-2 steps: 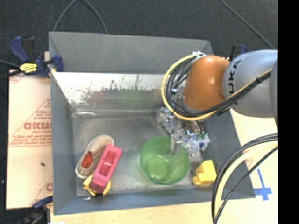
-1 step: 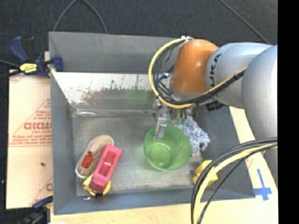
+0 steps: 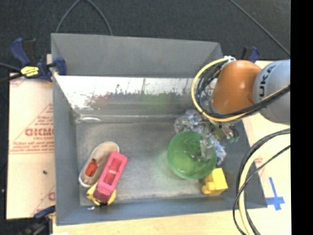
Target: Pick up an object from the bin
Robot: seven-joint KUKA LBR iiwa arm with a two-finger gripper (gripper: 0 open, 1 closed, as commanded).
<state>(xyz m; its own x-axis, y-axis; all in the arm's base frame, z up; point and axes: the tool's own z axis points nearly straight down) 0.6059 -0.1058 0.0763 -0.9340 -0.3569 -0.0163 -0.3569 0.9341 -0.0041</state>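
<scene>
My gripper (image 3: 204,147) hangs at the right side of the bin, below the arm's orange cover, with its lower end down inside a translucent green bowl (image 3: 183,158). The bowl sits upright on the bin floor, and its right rim is partly hidden by the gripper. A yellow toy block (image 3: 215,181) lies just below and to the right of the bowl, close to the bin's front right corner and apart from the gripper.
At the front left lie a pink block-like toy (image 3: 110,176), a white oval shoe-shaped thing with a red piece inside (image 3: 97,163) and a small yellow thing (image 3: 93,196) under the pink one. The arm and its cables cover the right wall.
</scene>
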